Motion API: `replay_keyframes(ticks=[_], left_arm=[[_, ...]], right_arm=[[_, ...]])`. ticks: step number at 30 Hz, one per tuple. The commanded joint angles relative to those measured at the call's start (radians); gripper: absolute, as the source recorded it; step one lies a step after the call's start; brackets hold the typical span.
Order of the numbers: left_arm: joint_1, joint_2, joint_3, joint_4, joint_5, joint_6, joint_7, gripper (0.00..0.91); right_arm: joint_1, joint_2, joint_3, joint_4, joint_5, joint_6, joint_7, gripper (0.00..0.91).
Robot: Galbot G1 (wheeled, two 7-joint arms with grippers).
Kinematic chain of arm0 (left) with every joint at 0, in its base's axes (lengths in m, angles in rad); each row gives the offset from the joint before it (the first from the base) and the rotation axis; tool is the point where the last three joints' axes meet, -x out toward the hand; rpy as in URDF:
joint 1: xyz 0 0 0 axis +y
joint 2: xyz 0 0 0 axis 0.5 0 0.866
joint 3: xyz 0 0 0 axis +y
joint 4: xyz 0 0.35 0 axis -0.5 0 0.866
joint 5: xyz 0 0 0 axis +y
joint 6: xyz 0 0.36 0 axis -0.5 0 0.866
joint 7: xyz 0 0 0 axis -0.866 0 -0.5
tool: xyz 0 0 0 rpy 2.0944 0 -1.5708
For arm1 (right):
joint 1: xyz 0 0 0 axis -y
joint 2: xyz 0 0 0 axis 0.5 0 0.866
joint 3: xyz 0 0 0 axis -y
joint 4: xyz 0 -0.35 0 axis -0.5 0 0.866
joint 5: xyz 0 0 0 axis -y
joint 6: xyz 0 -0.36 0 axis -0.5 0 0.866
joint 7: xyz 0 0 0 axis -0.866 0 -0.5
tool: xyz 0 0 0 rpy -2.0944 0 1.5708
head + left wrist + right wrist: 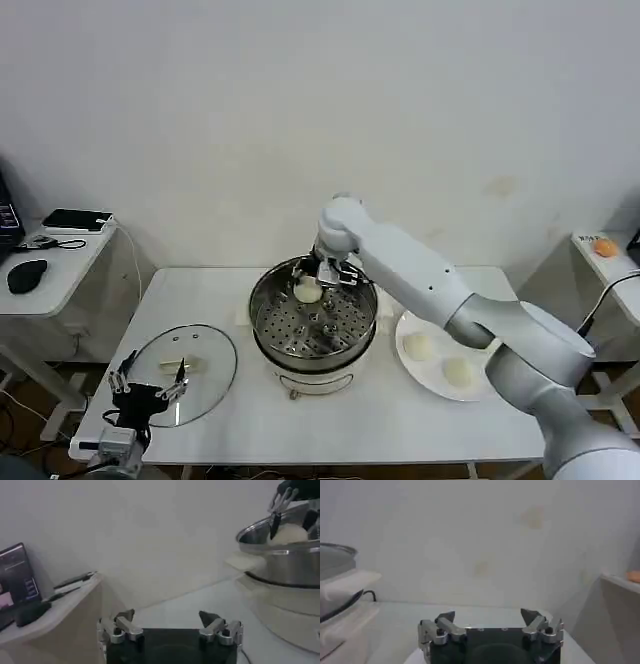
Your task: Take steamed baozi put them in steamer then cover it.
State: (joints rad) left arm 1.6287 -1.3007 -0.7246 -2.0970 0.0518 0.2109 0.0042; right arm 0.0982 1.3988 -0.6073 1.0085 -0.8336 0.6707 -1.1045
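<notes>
Right gripper (322,277): over the steamer (315,322) at its 11 o'clock rim, fingers spread wide around one baozi (307,291), probably about to set it on the perforated tray. Plate (480,385), at 3 o'clock of the steamer: three baozi. Glass cover (185,370): flat on the tabletop (400,420) at 9 o'clock, awaiting use. Left gripper (148,384): spread wide, idle beside the cover.

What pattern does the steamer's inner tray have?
Shiny metal dotted with rows of round holes; the steamer tray shows best in the head view.
</notes>
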Motion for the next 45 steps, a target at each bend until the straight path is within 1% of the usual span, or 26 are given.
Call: replay_keyframes(ticks=[1,11,16,19,20,21,22,23,24,25,26,27,29,30,31,32,33,34,35,36,37,38,41,43,44,45], left_arm=[[-0.001,0.002,0.001,0.002,0.000,0.000,0.001,0.907],[-0.001,0.003,-0.002,0.004,-0.002,-0.001,0.004,0.907],[-0.011,0.003,-0.006,0.014,-0.002,-0.001,0.008,0.907],[-0.015,0.005,-0.005,0.007,-0.003,0.002,0.014,0.907],[-0.019,0.006,-0.003,0.007,-0.003,0.002,0.015,0.907],[-0.022,0.006,-0.002,0.009,-0.003,0.003,0.015,0.907],[-0.026,0.007,0.000,0.010,-0.003,0.004,0.016,0.907],[-0.030,0.009,0.003,0.011,-0.003,0.005,0.016,0.907],[-0.030,0.009,0.004,0.011,-0.003,0.005,0.017,0.907],[-0.037,0.012,0.007,0.012,-0.002,0.007,0.020,0.907],[-0.040,0.015,0.009,0.010,-0.002,0.007,0.023,0.907],[-0.044,0.018,0.009,0.008,-0.002,0.007,0.030,0.907],[-0.056,0.022,0.007,0.000,-0.007,0.008,0.047,0.907],[-0.059,0.024,0.007,-0.003,-0.008,0.009,0.048,0.907],[-0.064,0.025,0.007,-0.007,-0.012,0.013,0.051,0.907],[-0.068,0.028,0.011,-0.012,-0.016,0.017,0.052,0.907],[-0.070,0.030,0.014,-0.016,-0.016,0.018,0.053,0.907],[-0.072,0.034,0.022,-0.021,-0.016,0.019,0.056,0.907],[-0.075,0.034,0.026,-0.025,-0.016,0.021,0.057,0.907],[-0.077,0.034,0.030,-0.026,-0.015,0.022,0.057,0.907],[-0.078,0.034,0.035,-0.029,-0.015,0.025,0.058,0.907],[-0.078,0.035,0.040,-0.032,-0.016,0.025,0.058,0.907],[-0.077,0.044,0.042,-0.031,-0.017,0.025,0.064,0.907],[-0.071,0.053,0.041,-0.033,-0.018,0.035,0.069,0.907],[-0.065,0.057,0.040,-0.037,-0.019,0.039,0.072,0.907],[-0.061,0.059,0.039,-0.041,-0.022,0.039,0.073,0.907]], right_arm=[[-0.001,0.005,-0.003,-0.007,0.013,-0.003,0.004,0.907],[0.007,-0.010,0.007,0.009,0.017,-0.014,0.017,0.907],[0.043,-0.070,0.023,0.120,0.122,-0.052,-0.008,0.907],[0.078,-0.125,0.032,0.193,0.193,-0.098,-0.022,0.907],[0.096,-0.154,0.026,0.220,0.261,-0.143,-0.021,0.907],[0.108,-0.176,0.014,0.240,0.287,-0.172,-0.015,0.907],[0.123,-0.213,-0.006,0.267,0.334,-0.219,0.008,0.907],[0.143,-0.249,-0.036,0.300,0.412,-0.296,0.043,0.907],[0.149,-0.259,-0.038,0.307,0.423,-0.311,0.043,0.907],[0.160,-0.295,-0.048,0.327,0.514,-0.356,0.055,0.907],[0.173,-0.318,-0.060,0.345,0.576,-0.411,0.059,0.907],[0.185,-0.361,-0.071,0.364,0.610,-0.469,0.071,0.907],[0.205,-0.426,-0.085,0.392,0.688,-0.585,0.063,0.907],[0.208,-0.440,-0.086,0.394,0.688,-0.609,0.063,0.907],[0.224,-0.474,-0.098,0.406,0.746,-0.659,0.058,0.907],[0.241,-0.507,-0.111,0.427,0.783,-0.722,0.042,0.907],[0.249,-0.522,-0.112,0.443,0.794,-0.756,0.029,0.907],[0.258,-0.557,-0.110,0.463,0.822,-0.822,0.016,0.907],[0.264,-0.578,-0.108,0.472,0.843,-0.863,0.007,0.907],[0.267,-0.595,-0.107,0.475,0.859,-0.884,0.001,0.907],[0.270,-0.625,-0.103,0.483,0.878,-0.922,-0.016,0.907],[0.267,-0.651,-0.099,0.490,0.893,-0.951,-0.027,0.907],[0.249,-0.714,-0.082,0.504,0.919,-0.982,-0.054,0.907],[0.234,-0.760,-0.078,0.522,0.934,-1.020,-0.106,0.907],[0.222,-0.784,-0.074,0.533,0.936,-1.056,-0.147,0.907],[0.211,-0.801,-0.068,0.537,0.932,-1.071,-0.174,0.907]])
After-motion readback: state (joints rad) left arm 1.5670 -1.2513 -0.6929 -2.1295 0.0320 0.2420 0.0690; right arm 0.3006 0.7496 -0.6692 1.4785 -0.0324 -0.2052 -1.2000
